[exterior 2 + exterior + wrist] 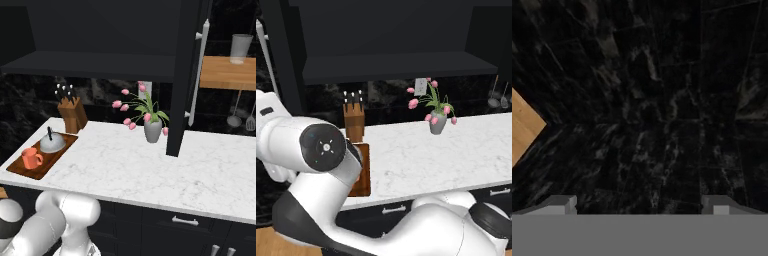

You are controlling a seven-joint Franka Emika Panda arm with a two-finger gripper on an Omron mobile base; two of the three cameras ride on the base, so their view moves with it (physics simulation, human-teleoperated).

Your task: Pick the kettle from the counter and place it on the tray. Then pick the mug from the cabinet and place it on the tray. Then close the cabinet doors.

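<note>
White and round, the robot arm (331, 165) took up the front of the left base view and hid most of the tray (363, 170) behind it. Only a strip of the brown board peeked out past the arm's big elbow.

From the right base view the tray (20, 169) lay flat at the left end of the counter (150, 165). Two things sat on it — the kettle (52, 142) at the back and the orange mug (31, 158) at the front. They were near each other but not touching. The mug stood upright with its handle to the right.

Just behind the tray stood a wooden knife block (71, 114). A grey vase of pink flowers (151, 127) stood further along the counter, well apart from the tray.

Up above hung the black cabinet (100, 35), and its inside looked dark. One cabinet door (186, 75) stood swung out over the counter, edge-on, with its long silver handle (196, 72) facing right. Past it were a wooden shelf with a grey cup (240, 48) and some hanging spoons (242, 117).

In the hand view the gripper (640, 205) had its two finger tips far apart — the jaws were wide and held nothing. It looked at a dark marbled wall, with a bit of wood at the left edge.
</note>
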